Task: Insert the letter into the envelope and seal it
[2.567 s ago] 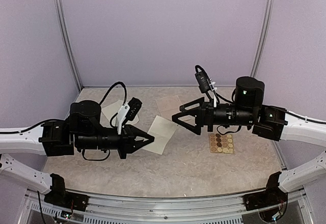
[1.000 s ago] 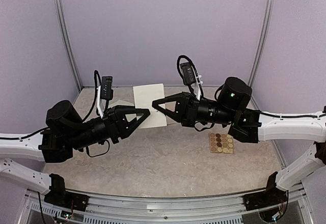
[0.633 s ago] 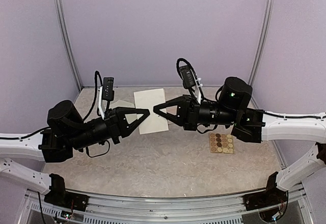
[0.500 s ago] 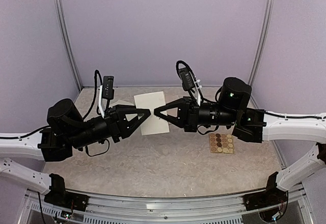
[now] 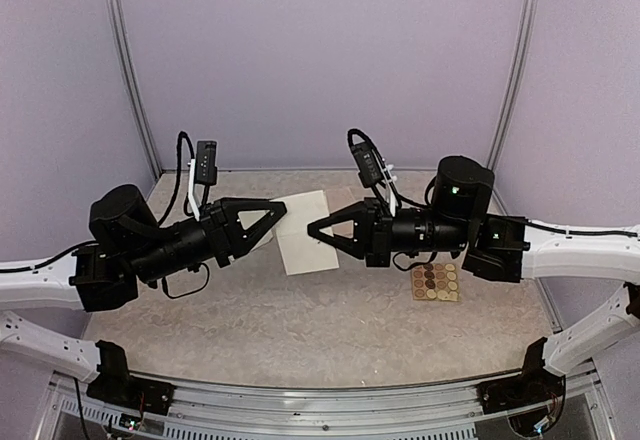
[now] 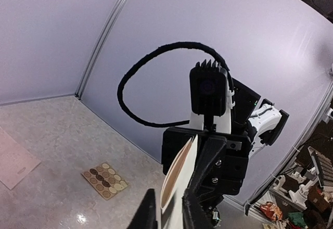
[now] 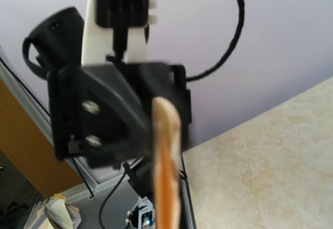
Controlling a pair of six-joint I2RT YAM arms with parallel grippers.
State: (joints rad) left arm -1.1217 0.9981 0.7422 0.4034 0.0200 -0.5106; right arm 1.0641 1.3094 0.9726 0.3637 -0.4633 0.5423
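Note:
The cream envelope [image 5: 303, 235] hangs in the air above the middle of the table, held by my right gripper. My left gripper [image 5: 283, 204] is slightly open around its upper left corner. In the left wrist view the envelope [image 6: 177, 169] stands edge-on between the narrowly set fingers of the left gripper [image 6: 168, 190], its mouth bulging slightly open. My right gripper [image 5: 312, 230] is shut on the right edge. The right wrist view shows the envelope [image 7: 165, 151] as a blurred strip rising from below. A pinkish letter sheet [image 6: 13, 161] lies flat on the table.
A small tan sheet of round brown stickers [image 5: 435, 281] lies on the table under the right arm and also shows as the sticker sheet [image 6: 105, 179] in the left wrist view. Lilac walls with metal posts [image 5: 128, 70] close in the back and sides.
The envelope has come down a little and tilted, still in the right gripper. The left gripper's jaws have opened slightly at its upper left corner.

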